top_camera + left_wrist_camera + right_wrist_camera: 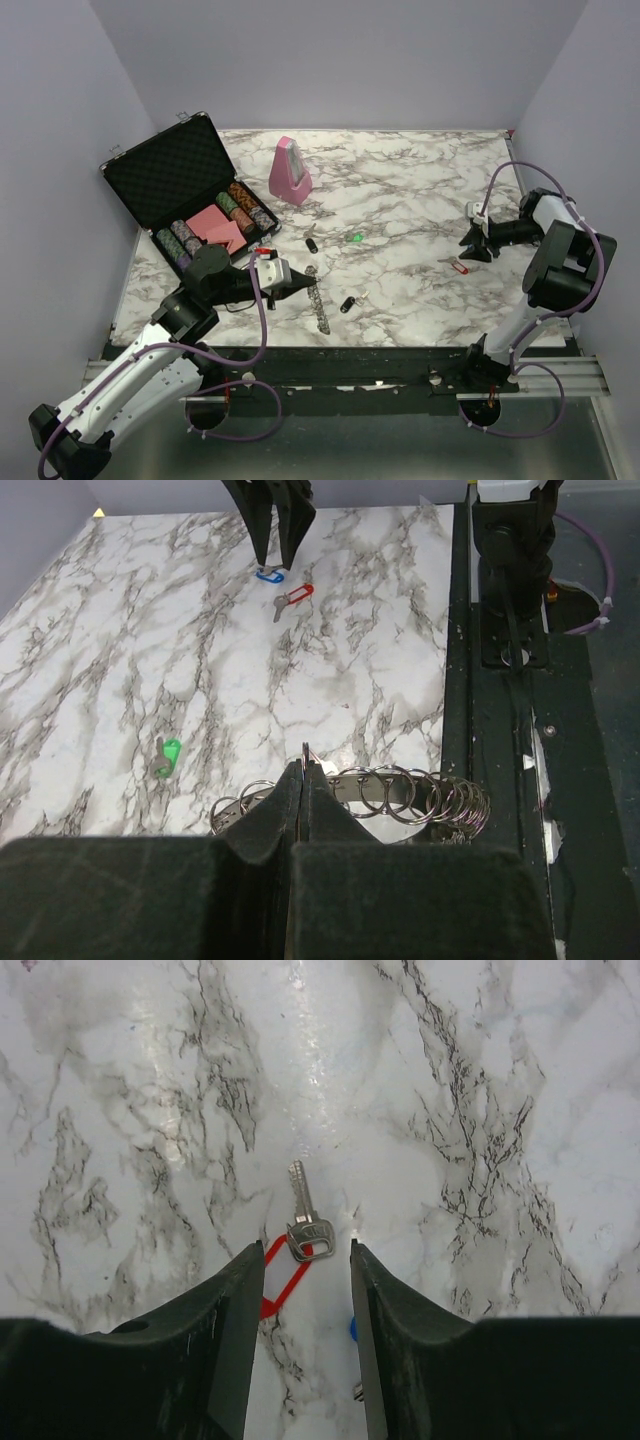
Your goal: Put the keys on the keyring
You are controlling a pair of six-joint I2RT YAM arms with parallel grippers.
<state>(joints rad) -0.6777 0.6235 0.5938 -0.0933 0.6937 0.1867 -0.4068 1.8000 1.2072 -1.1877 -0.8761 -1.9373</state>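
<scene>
My left gripper (pixel 303 281) is shut on the keyring (pixel 320 308), a silvery band strung with several small split rings, and holds it on edge near the table's front. In the left wrist view the closed fingertips (pixel 303 776) pinch one ring of the keyring (pixel 400 792). My right gripper (pixel 474 246) is open, low over a silver key (pixel 303 1220) with a red tag (pixel 284 1278); the key's head lies between the fingertips (pixel 305 1250). A blue-tagged key (pixel 268 576) peeks beside it. A green key (pixel 355 238) and two black keys (pixel 311 244) (pixel 347 303) lie mid-table.
An open black poker-chip case (pixel 170 170) with chips and cards stands at the back left. A pink metronome (pixel 291 172) stands behind the middle. The table's black front edge (pixel 470 730) runs just in front of the keyring.
</scene>
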